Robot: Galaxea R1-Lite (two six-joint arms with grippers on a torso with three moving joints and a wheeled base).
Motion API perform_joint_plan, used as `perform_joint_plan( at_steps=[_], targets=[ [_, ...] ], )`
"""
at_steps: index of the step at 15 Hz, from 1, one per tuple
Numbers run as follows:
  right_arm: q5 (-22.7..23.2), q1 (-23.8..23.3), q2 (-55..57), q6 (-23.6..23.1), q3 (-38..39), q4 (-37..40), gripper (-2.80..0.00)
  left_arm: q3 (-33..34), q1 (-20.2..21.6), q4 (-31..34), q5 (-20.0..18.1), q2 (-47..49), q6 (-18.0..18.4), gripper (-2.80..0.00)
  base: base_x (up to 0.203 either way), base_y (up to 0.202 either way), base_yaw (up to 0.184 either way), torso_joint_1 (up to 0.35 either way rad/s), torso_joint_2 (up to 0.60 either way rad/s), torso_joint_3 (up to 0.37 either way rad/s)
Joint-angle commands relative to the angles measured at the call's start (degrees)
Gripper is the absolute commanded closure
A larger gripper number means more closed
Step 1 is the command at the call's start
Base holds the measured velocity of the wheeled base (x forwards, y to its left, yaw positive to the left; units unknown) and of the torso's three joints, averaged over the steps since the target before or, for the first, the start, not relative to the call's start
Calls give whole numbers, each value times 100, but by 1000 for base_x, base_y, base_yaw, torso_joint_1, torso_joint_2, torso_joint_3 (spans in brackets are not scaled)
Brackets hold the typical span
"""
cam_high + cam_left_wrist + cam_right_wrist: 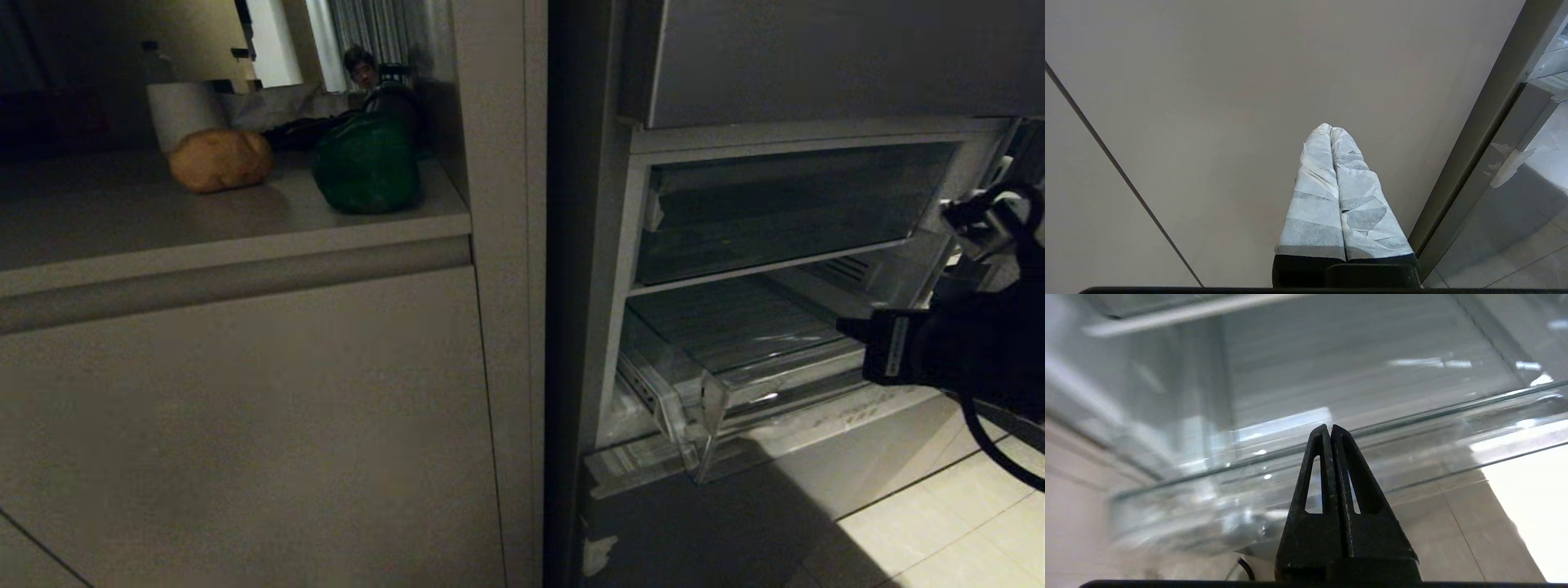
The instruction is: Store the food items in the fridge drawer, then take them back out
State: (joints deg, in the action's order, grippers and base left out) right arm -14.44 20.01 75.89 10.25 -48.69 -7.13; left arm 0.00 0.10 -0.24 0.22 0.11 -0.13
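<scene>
1. Right gripper (1330, 428): fingers pressed together, empty, at the front of the fridge drawer (735, 384).
2. Left gripper (1331, 130): closed, empty, facing a cabinet door (1229, 102).
3. Fridge drawer: pulled out, empty.
4. Potato (220, 159): on counter (204, 220), beside a green pepper (367, 167).

Head view: dim and murky; the worktop (245, 212) and cabinet fronts sit in low brownish light.
Light source: a bright patch lies on the floor tiles (955, 539) below the right hand (1329, 428).
Shadow: the fridge's lower front is dark, its shadow edge cutting across the floor.
Glare: white streaks on the fridge drawer (1412, 428) just beyond the right hand.
Blur: right wrist view smeared; drawer edges soft.
Left wrist view: evenly lit, sharp.
</scene>
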Motion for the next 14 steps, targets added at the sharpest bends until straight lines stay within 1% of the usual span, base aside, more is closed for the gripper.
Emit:
perform_joint_plan(
  at_steps=[1, 2, 6, 8, 10, 14],
  targets=[
    [200, -197, 538, -5, -203, -21, 0, 0, -1, -2, -1, 7, 5, 0, 0, 0, 0, 0, 0, 0],
    [298, -245, 620, -5, -305, -24, 0, 0, -1, -2, 1, 7, 5, 0, 0, 0, 0, 0, 0, 0],
    [319, -295, 997, -83, -737, 145, 0, 0, -1, -2, 4, 7, -4, 0, 0, 0, 0, 0, 0, 0],
    [330, -315, 1066, -252, -1002, 580, 0, 0, -1, -2, -3, 7, 3, 0, 0, 0, 0, 0, 0, 0],
    [344, -327, 1218, -383, -1273, 788, 0, 0, -1, -2, 4, 7, 4, 0, 0, 0, 0, 0, 0, 0],
    [365, -375, 1296, -556, -1670, 1697, 0, 0, -1, -2, -4, 7, -4, 0, 0, 0, 0, 0, 0, 0]
  ],
)
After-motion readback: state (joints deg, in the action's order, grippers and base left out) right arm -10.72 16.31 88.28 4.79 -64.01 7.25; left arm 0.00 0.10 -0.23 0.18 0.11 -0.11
